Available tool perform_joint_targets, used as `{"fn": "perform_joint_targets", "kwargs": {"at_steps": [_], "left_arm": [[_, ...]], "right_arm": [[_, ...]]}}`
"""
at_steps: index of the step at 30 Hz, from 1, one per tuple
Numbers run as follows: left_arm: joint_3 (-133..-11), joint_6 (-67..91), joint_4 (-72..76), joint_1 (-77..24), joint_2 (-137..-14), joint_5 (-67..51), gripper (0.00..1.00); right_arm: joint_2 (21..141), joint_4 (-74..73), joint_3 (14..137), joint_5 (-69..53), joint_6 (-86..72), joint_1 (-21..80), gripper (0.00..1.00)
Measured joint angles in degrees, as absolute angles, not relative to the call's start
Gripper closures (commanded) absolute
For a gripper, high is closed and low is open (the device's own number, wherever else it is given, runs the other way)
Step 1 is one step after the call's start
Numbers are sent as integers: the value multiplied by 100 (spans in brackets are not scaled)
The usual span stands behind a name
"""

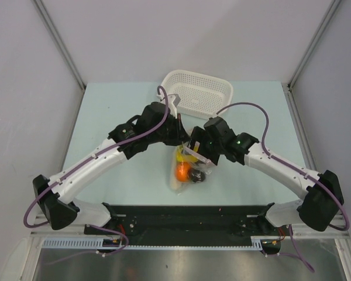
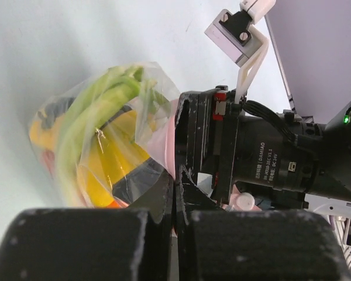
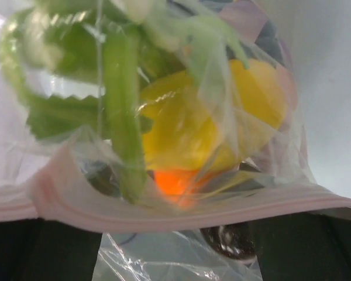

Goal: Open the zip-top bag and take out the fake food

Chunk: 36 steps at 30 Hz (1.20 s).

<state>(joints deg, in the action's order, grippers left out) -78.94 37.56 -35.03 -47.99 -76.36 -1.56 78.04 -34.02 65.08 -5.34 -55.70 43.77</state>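
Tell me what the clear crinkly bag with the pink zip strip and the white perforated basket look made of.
The clear crinkly bag: thin glossy plastic film, judging by creases, glare and see-through walls. The white perforated basket: probably rigid moulded plastic, matt, with regular holes.

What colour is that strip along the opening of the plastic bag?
Pale pink. The zip strip shows best in the right wrist view.
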Motion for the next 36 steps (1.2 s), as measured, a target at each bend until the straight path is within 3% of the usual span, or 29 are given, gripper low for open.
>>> {"fn": "perform_joint_targets", "kwargs": {"at_steps": [6, 14, 17, 18, 21, 30, 32, 36], "left_arm": [[-7828, 3771, -3479, -4888, -7819, -115, 100], [-7767, 3769, -3380, -4960, -7874, 237, 100], [-7756, 3758, -3404, -4960, -7889, 392, 100], [-7754, 3774, -3393, -4960, -7889, 353, 100], [-7754, 3800, -3356, -5109, -7889, 231, 100], [-7749, 3793, -3529, -5210, -7688, 491, 100], [-7699, 3785, -3557, -5210, -7500, 622, 100], [-7679, 3721, -3686, -5179, -7258, 749, 100]], "right_arm": [[7660, -2792, 5857, -486, -6228, 4250, 0], [7730, -2250, 5623, -318, -6713, 4136, 1], [7874, -2102, 5614, -290, -6825, 4128, 16], [7935, -2036, 5612, -268, -6897, 4119, 32], [8084, -1833, 5610, -185, -7039, 4117, 50], [7940, -2220, 5977, 375, -5996, 4539, 94], [7717, -2403, 6049, 447, -5664, 4689, 100], [7293, -2718, 6241, 746, -5092, 4965, 100]]}}
